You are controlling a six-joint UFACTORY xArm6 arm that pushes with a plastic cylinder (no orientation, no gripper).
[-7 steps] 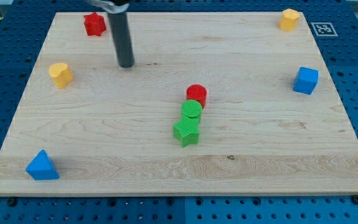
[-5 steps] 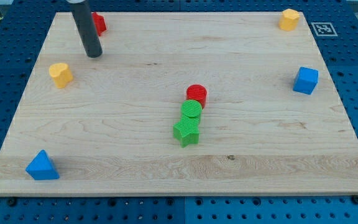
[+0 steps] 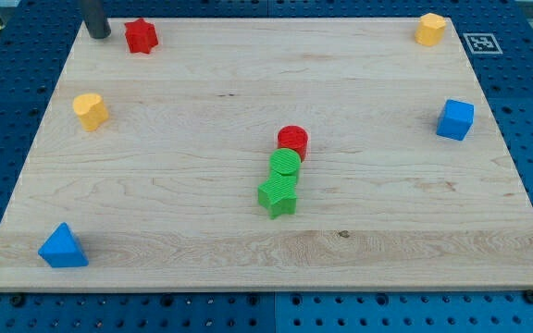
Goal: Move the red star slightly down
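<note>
- small red star-shaped plastic block (image 3: 141,35) sits near the top-left corner of the pale wooden board (image 3: 155,185), close to the top edge, flat on the wood
- my tip (image 3: 98,34), the dark rod's lower end, is just to the view's left of the red star, near it but with a visible gap, not touching
- no claw on this rig: bare rod only, nothing to open or close, nothing held
- handling, judged: red star looks light, rigid, ribbed on top; should slide easily on smooth wood and may spin if hit on a point off-centre
- no grasp possible; contact spot should be the star's top side, centred between two points, so the push runs toward the view's bottom
- tip sits beside the star, so it likely has to get round to the top edge first; little room there before the board's rim
- "slightly" means a short nudge; overshoot is the main risk
- other blocks well apart: yellow block (image 3: 90,110) below at left, yellow block (image 3: 430,29) top right, blue cube (image 3: 455,119), blue triangle (image 3: 62,246), red cylinder (image 3: 292,141) touching green cylinder (image 3: 285,164) and green star (image 3: 278,195) mid-board
</note>
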